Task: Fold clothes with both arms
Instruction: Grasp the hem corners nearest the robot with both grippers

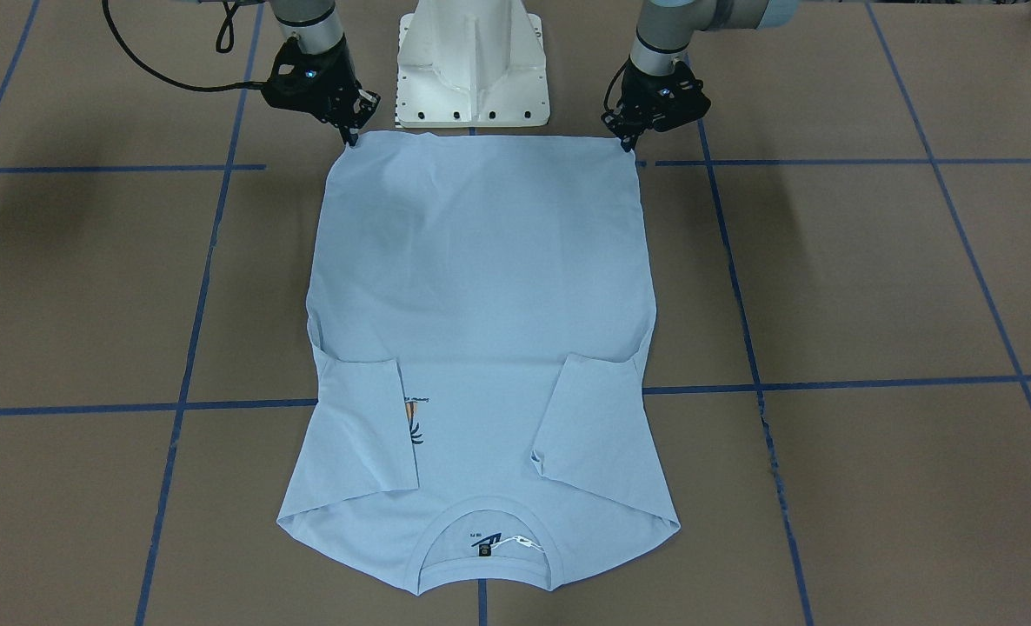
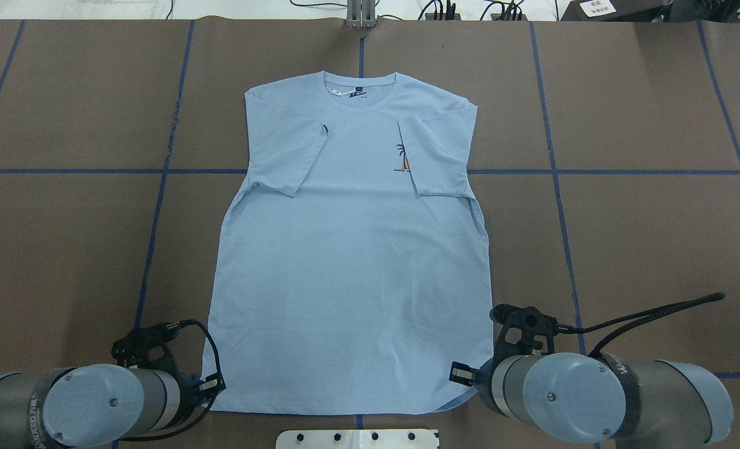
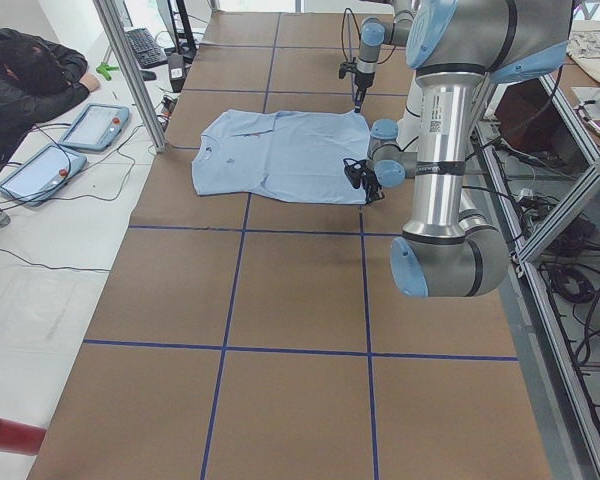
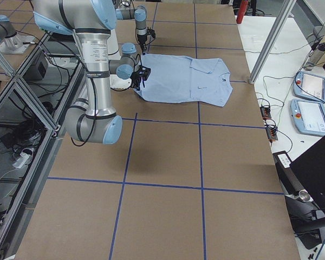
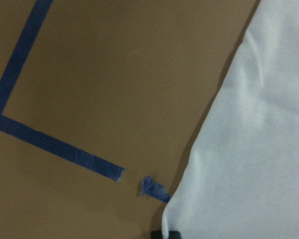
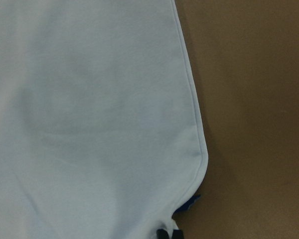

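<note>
The light blue T-shirt (image 1: pixel 481 287) lies flat on the brown table, both sleeves folded in over the chest and the collar on the far side from me. Its palm print (image 2: pixel 401 156) is half covered by a sleeve, and the dark neck label (image 1: pixel 485 548) shows inside the collar. My left gripper (image 1: pixel 628 143) is at one hem corner with its fingers pinched together on the cloth. My right gripper (image 1: pixel 349 137) is pinched on the other hem corner. Both wrist views show a shirt corner (image 5: pixel 254 149) (image 6: pixel 89 99) meeting a dark fingertip at the bottom edge. The hem rests low on the table.
The white pedestal base (image 1: pixel 472 61) stands just behind the hem, between the arms. Blue tape lines (image 1: pixel 194 313) grid the table. In the exterior left view a person (image 3: pixel 30 70), teach pendants (image 3: pixel 95 125) and a metal post (image 3: pixel 130 70) are past the table's far side.
</note>
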`<state>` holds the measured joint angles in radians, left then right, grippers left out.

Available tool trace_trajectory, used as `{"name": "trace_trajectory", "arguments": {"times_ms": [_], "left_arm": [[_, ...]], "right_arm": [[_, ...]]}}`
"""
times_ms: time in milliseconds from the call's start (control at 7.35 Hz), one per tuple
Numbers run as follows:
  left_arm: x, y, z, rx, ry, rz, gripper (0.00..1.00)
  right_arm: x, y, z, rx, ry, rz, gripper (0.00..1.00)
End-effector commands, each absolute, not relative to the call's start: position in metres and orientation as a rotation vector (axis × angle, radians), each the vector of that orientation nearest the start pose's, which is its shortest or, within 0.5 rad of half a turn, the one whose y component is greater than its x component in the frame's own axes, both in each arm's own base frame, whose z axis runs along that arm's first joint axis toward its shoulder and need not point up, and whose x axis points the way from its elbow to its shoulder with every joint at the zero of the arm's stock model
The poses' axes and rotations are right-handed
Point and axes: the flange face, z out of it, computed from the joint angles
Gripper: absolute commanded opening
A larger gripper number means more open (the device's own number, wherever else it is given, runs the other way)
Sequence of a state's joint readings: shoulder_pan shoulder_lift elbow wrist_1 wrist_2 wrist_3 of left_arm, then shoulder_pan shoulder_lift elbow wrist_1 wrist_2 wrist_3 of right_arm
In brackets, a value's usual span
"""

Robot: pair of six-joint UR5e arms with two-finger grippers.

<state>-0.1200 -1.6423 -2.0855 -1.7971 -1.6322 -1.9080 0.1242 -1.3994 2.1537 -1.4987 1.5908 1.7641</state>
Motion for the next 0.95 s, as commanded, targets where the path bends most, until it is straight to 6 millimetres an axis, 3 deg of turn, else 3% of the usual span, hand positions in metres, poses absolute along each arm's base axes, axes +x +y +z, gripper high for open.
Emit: {"name": "trace_trajectory", "arguments": {"times_ms": [0,272,544,816], "left_arm": [[0.474,-0.185,0.356,-0.147,0.818,-0.404,0.00],[0.465,-0.186,0.345,-0.143,0.830,-0.392,0.00],[0.445,-0.180,0.314,-0.132,0.820,-0.341,0.00],[0.425,-0.166,0.275,-0.176,0.900,-0.290,0.00]], "right_arm": [[-0.476,-0.196,0.309,-0.051,-0.824,0.293,0.00],[-0.462,-0.204,0.304,-0.055,-0.837,0.300,0.00],[-0.420,-0.197,0.308,-0.066,-0.837,0.267,0.00],[-0.412,-0.183,0.306,-0.134,-0.836,0.227,0.00]]}}
